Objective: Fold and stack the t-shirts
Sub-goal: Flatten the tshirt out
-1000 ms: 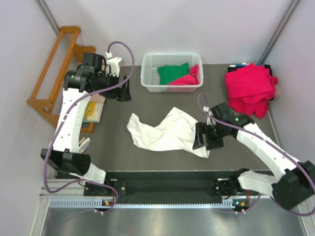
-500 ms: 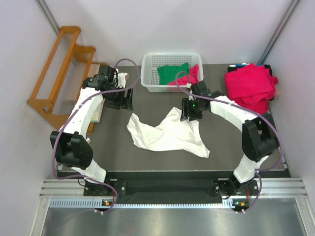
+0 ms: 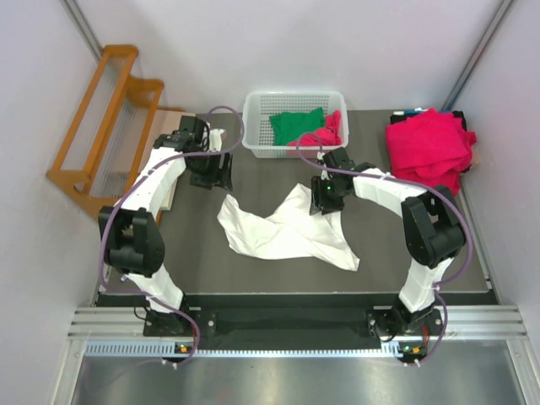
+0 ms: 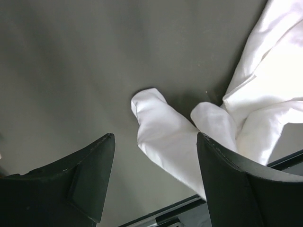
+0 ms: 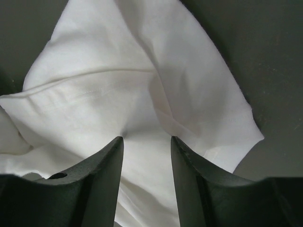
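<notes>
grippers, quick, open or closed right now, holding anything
Left gripper: open, holding nothing, above a corner of the white t-shirt.
Right gripper: open, right over the white t-shirt, not closed on it.

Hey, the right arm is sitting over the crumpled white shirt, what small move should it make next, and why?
Probably lower the right pincer straight down and close it on the white t-shirt. Its jaws stand open with bunched cloth between them, and the shirt lies crumpled on the table, so it likely needs a hold before any spreading or folding.
</notes>
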Robot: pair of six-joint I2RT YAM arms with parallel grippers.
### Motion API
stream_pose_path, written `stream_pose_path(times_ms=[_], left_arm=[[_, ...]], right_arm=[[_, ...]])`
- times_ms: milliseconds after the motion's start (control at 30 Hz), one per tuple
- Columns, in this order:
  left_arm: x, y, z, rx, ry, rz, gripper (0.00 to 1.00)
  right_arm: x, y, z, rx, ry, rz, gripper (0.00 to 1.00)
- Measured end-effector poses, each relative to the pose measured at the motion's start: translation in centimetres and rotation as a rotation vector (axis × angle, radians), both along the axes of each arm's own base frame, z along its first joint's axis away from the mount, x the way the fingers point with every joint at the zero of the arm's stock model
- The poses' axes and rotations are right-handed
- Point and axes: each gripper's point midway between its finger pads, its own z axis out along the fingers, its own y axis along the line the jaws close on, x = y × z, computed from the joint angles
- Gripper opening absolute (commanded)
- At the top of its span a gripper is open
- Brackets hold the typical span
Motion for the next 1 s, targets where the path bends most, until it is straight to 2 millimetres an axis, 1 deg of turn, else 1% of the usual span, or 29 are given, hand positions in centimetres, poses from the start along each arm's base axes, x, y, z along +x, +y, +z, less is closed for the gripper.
stream_pose_path(times_ms=[133, 233, 267, 333, 367, 400, 433, 467, 567, 633, 667, 767, 867, 900, 933, 967, 1000], left_arm=[[0.5, -0.1, -2.6, 0.01, 0.061, 0.0, 0.72], [0.7, -0.1, -3.9, 0.015, 0.091, -0.001, 0.62], [0.7, -0.1, -4.1, 0.015, 0.095, 0.0, 0.51], [0.7, -0.3, -4.4, 0.008, 0.106, -0.002, 0.39], [0.7, -0.4, -4.5, 0.002, 0.11, -0.004, 0.32], [0.6, -0.5, -4.5, -0.006, 0.115, -0.006, 0.16], [0.6, -0.7, -4.6, -0.013, 0.119, -0.007, 0.06], [0.5, -0.8, -4.6, -0.023, 0.123, -0.007, 0.0], [0.3, -1.3, -4.4, -0.048, 0.133, -0.015, 0.0], [0.2, -1.6, -3.9, -0.064, 0.138, -0.021, 0.0], [0.2, -1.7, -3.6, -0.074, 0.138, -0.026, 0.0], [0.4, -2.2, -2.3, -0.1, 0.117, -0.036, 0.0], [0.2, -2.4, -0.5, -0.117, 0.084, -0.045, 0.0], [0.0, -2.4, 0.1, -0.12, 0.075, -0.046, 0.0], [-0.3, -2.4, 0.8, -0.124, 0.066, -0.048, 0.0], [-0.5, -2.4, 1.4, -0.127, 0.055, -0.054, 0.0], [-0.8, -2.3, 1.9, -0.129, 0.044, -0.06, 0.0]], right_arm=[[0.4, -0.1, -0.9, -0.006, 0.019, -0.007, 0.42], [0.7, -0.1, -1.0, -0.002, 0.02, -0.01, 0.29], [0.7, -0.1, -1.0, -0.002, 0.019, -0.008, 0.14], [0.8, 0.0, -1.0, 0.004, 0.02, -0.007, 0.02], [0.8, 0.0, -1.1, 0.006, 0.019, -0.001, 0.0], [0.8, 0.1, -1.0, 0.011, 0.02, 0.0, 0.0], [0.7, 0.1, -1.0, 0.012, 0.021, 0.003, 0.0], [0.7, 0.2, -1.0, 0.015, 0.021, 0.005, 0.0], [0.7, 0.2, -0.8, 0.017, 0.018, 0.004, 0.0], [0.7, 0.2, -0.1, 0.023, 0.005, 0.005, 0.0], [0.7, 0.2, 0.6, 0.03, -0.008, 0.005, 0.0], [0.8, 0.3, 4.0, 0.068, -0.083, 0.008, 0.0], [0.1, 0.3, 7.9, 0.116, -0.177, 0.016, 0.0], [-0.3, 0.1, 8.7, 0.124, -0.197, 0.018, 0.02], [-1.0, 0.0, 9.5, 0.133, -0.216, 0.023, 0.26], [-1.6, -0.1, 10.0, 0.14, -0.23, 0.029, 0.37], [-2.3, -0.2, 10.1, 0.141, -0.234, 0.033, 0.42]])
